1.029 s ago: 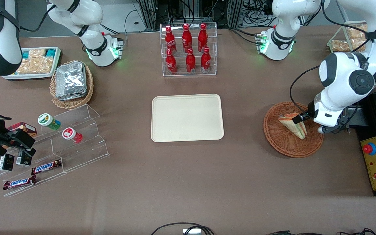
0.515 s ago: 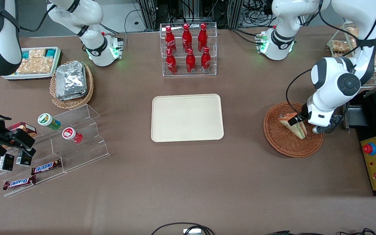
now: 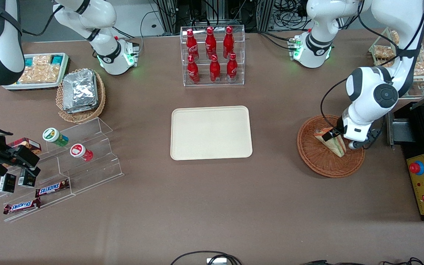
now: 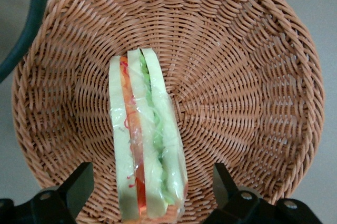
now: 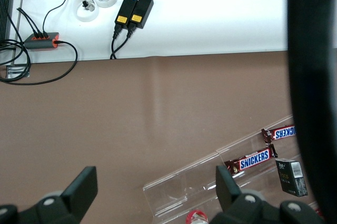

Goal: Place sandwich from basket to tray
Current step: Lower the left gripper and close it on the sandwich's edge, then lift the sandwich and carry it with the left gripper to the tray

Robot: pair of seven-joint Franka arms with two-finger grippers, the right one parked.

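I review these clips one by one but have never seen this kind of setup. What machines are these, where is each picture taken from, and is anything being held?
Two white robot arms stand at a brown table. The wide picture looks at them from the front; the two close-ups come from cameras on their wrists. The working arm's gripper is open, one finger on each side of a wrapped sandwich, not yet closed on it, so nothing is held. The sandwich lies in a round wicker basket toward that arm's end of the table. A bare cream tray sits mid-table. A rack of red bottles and shelves of chocolate bars stand elsewhere.
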